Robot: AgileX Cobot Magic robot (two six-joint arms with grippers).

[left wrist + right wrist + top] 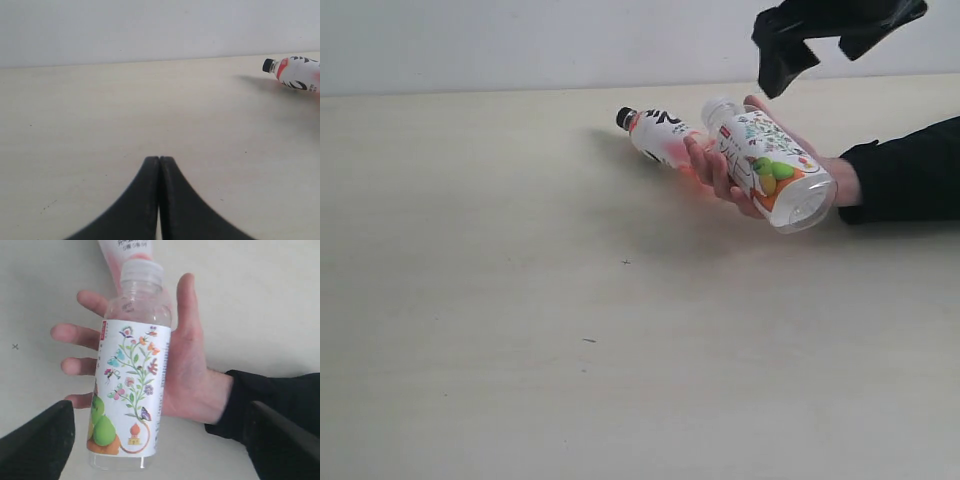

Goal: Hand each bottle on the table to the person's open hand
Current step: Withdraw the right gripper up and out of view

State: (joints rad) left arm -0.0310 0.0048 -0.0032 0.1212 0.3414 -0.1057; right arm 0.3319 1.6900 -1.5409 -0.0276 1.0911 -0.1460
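Closest to the left wrist camera, the left gripper point(159, 161) has its two black fingers pressed together with nothing between them, well above the bare pale beige table point(520, 330).

Toward the right of the exterior view, the floral white bottle point(765, 160) lies across the person's open hand point(720, 170), palm up with fingers spread, on an arm in a black sleeve point(910, 170). This bottle is clear plastic with a pale translucent cap. Its white label shows a thin flowering tree with butterflies, green fruit on an orange patch near the base, and a small red tag at the upper edge. The cap points away toward the far wall and the clear base tilts toward the exterior camera.

Above the hand, the right gripper point(812, 68) hangs with its jaws spread wide, clear of the bottle and gripping nothing.

Behind the fingers, the pink bottle point(660, 135) lies on its side on the table, black cap to the left in the exterior view. Its label is white with bold black marks and its lower body is pink. Whether it touches the fingers cannot be told.
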